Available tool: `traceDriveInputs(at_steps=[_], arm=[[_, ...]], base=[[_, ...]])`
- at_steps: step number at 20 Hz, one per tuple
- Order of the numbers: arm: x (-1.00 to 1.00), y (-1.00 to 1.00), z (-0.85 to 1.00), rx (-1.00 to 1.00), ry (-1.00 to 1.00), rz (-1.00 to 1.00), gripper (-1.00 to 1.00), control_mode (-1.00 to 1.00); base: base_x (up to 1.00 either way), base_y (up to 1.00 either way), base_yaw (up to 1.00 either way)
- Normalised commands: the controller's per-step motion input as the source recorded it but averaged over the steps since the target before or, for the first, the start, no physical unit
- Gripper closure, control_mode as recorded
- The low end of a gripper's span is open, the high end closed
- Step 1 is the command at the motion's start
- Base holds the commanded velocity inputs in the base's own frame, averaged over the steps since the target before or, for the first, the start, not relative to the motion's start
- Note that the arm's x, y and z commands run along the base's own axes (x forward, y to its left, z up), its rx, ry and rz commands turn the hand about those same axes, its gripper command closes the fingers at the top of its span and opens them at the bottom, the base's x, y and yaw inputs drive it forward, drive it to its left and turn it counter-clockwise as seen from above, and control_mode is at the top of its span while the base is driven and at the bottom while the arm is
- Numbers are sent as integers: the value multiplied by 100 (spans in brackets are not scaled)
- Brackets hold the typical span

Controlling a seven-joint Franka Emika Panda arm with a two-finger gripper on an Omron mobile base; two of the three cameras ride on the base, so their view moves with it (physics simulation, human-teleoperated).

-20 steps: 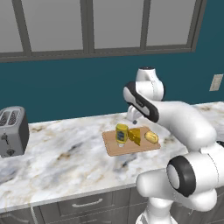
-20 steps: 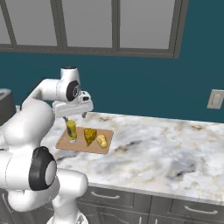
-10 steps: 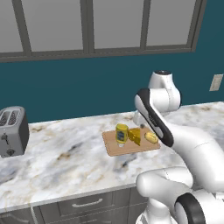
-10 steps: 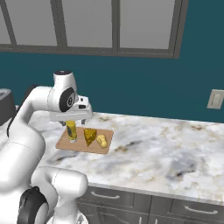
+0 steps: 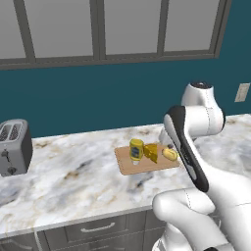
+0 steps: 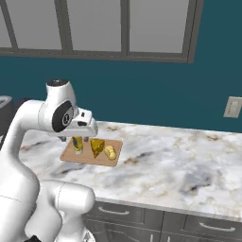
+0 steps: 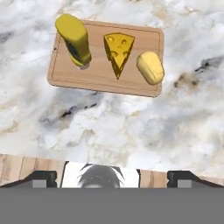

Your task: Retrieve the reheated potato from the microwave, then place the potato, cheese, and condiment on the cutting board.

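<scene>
the tool (image 7: pixel 112 175) hangs above the bench (image 7: pixel 131 127), its two dark tips wide apart and holding nothing. ahead of it lies the thin, light-brown wooden cutting board (image 7: pixel 98 76). on the board, side by side and apart: the yellow condiment (image 7: pixel 74 40) jar with a dark blue label band, writing too small to read; the flat-faced, holed cheese (image 7: pixel 118 51) wedge; and the smooth oval potato (image 7: pixel 150 67). the bench is veined marble.

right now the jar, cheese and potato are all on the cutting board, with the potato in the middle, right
Not quite: the cheese sits in the middle. The hand view shows the condiment at one end of the cutting board and the potato at the other. All three are on the board.
</scene>
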Motion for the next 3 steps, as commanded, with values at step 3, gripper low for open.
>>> traceDriveInputs(at_steps=[3], arm=[[-69, -6, 24, 0, -11, -9, -100, -100]], base=[[0, 0, 0]])
